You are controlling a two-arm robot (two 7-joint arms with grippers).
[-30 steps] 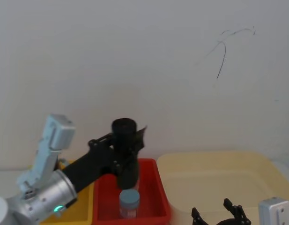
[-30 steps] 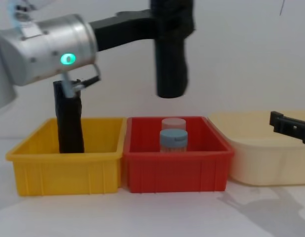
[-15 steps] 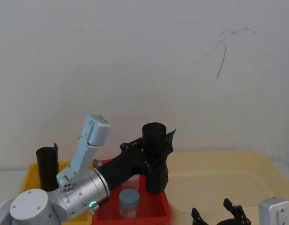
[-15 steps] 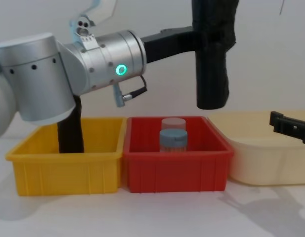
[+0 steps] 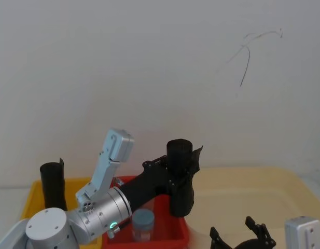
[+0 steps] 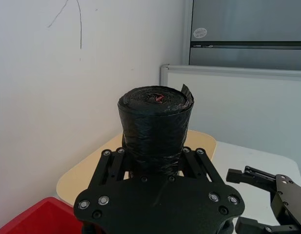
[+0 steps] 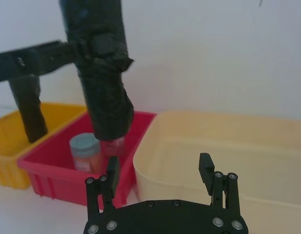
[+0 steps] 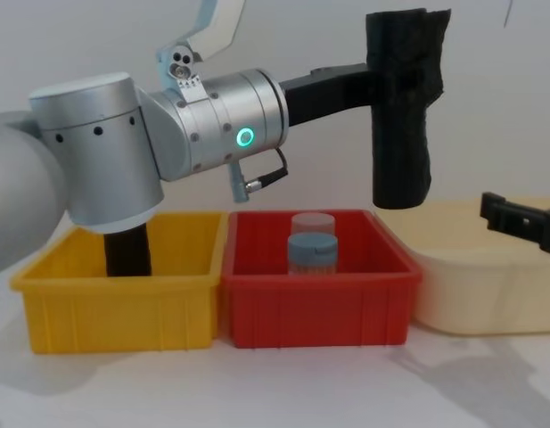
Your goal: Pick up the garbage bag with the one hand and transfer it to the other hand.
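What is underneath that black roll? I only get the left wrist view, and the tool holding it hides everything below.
Observer: In the chest view, the garbage bag roll, clamped in the left tool, hangs above the right end of a red bin, clear of it.
Operator: Is anything inside that bin?
Observer: A blue-lidded jar, with a pale-lidded jar right behind it.
Operator: Where exactly is the second tool at my corner?
Observer: The right tool is open, low over the near side of a beige tub that stands right of the red bin.
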